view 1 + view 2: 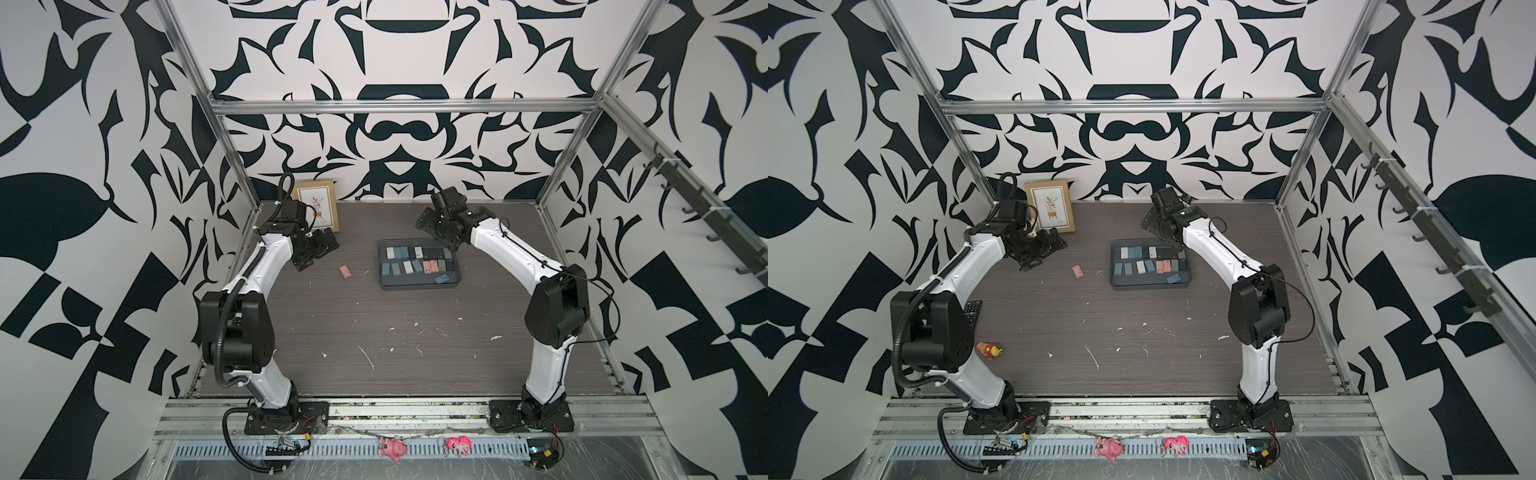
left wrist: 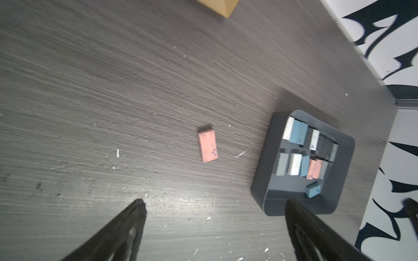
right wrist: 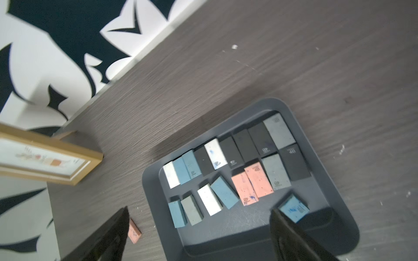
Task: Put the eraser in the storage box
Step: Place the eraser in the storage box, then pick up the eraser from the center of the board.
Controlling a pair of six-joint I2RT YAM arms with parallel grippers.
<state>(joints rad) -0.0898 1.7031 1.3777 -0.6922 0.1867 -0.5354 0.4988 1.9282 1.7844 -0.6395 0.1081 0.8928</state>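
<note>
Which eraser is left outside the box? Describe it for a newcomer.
Find the dark grey storage box on the far half of the table, holding rows of erasers. On its picture frame side, one pink eraser lies flat on bare wood, the only one outside the box.

**A robot test cell in a lab**

The left arm and the right arm are bolted to a metal rail at the edge of a table. An aluminium frame stands around it, and walls with a black-and-white pattern close three sides.
</note>
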